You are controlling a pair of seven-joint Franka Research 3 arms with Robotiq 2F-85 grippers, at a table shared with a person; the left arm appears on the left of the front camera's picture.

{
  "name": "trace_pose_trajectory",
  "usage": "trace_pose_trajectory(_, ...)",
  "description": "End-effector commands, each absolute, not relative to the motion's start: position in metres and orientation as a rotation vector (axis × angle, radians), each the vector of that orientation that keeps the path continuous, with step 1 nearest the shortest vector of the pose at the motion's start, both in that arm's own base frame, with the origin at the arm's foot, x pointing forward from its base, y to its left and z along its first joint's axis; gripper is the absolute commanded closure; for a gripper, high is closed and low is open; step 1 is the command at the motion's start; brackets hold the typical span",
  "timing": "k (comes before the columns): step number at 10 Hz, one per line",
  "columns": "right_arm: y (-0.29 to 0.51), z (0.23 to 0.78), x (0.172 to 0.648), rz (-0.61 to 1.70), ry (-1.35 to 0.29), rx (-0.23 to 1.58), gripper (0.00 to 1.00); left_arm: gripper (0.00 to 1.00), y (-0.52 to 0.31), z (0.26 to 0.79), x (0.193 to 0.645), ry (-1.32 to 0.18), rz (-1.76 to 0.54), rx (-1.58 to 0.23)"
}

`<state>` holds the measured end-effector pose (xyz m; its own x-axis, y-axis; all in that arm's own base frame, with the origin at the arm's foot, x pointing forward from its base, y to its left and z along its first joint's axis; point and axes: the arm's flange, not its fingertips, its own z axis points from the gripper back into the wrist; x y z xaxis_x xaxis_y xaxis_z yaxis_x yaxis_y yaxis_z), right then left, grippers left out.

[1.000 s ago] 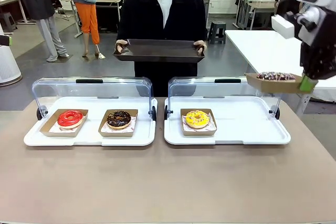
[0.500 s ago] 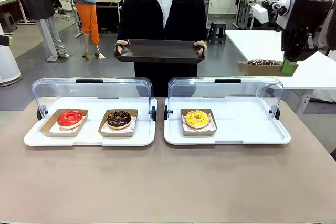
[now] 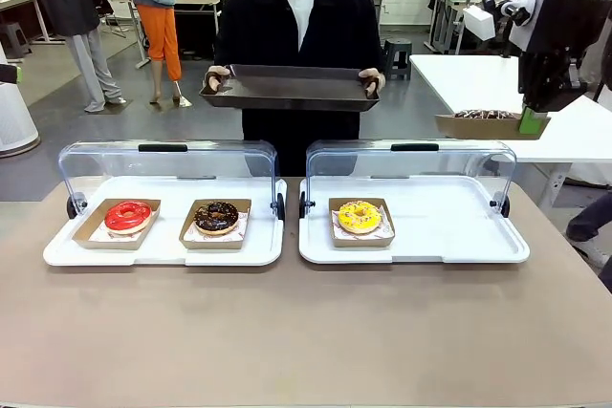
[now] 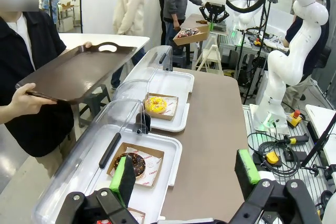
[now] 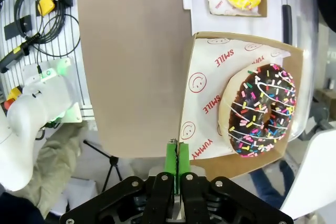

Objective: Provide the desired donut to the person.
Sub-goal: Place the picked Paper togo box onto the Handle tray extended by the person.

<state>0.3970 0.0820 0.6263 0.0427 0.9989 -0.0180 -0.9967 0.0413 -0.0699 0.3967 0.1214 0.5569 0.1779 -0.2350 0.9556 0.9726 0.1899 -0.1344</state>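
Note:
My right gripper [image 3: 532, 122] hangs high at the far right, shut on the edge of a cardboard tray [image 3: 478, 125]. That tray carries a chocolate donut with coloured sprinkles [image 5: 260, 111]. In the right wrist view the green pads [image 5: 170, 157] pinch the cardboard rim [image 5: 189, 129]. Across the table the person [image 3: 295, 16] holds out a dark serving tray [image 3: 292, 89] with both hands. The held donut is right of that tray and apart from it. My left gripper [image 4: 185, 174] is open with nothing between its fingers.
Two white display trays [image 3: 239, 247] [image 3: 449, 236] with raised clear lids stand mid-table. The left one has a red donut [image 3: 128, 215] and a chocolate donut [image 3: 217, 216], the right one a yellow donut [image 3: 360, 216]. A white table [image 3: 478, 83] stands behind right.
My right arm lifted the donut's cardboard tray and carried it a little left and farther away, then nearly stopped. The person shifted the dark tray slightly.

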Motion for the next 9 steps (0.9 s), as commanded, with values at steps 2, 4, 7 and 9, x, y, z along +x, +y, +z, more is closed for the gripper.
trace_pose_trajectory(2,0.0816,0.6243,0.3939,1.519,-0.039,-0.065,1.00,0.00,0.1219,0.5586,0.3961,-1.000,-1.081,-0.979)
trace_pose_trajectory(4,0.0816,0.6243,0.3939,1.519,-0.039,-0.065,1.00,0.00,0.1219,0.5586,0.3961,-1.000,-1.081,-0.979)
trace_pose_trajectory(7,0.0816,0.6243,0.3939,1.519,-0.039,-0.065,1.00,0.00,0.1219,0.5586,0.3961,-1.000,-1.081,-0.979)
trace_pose_trajectory(9,0.0816,0.6243,0.3939,1.519,-0.039,-0.065,1.00,0.00,0.1219,0.5586,0.3961,-1.000,-1.081,-0.979)
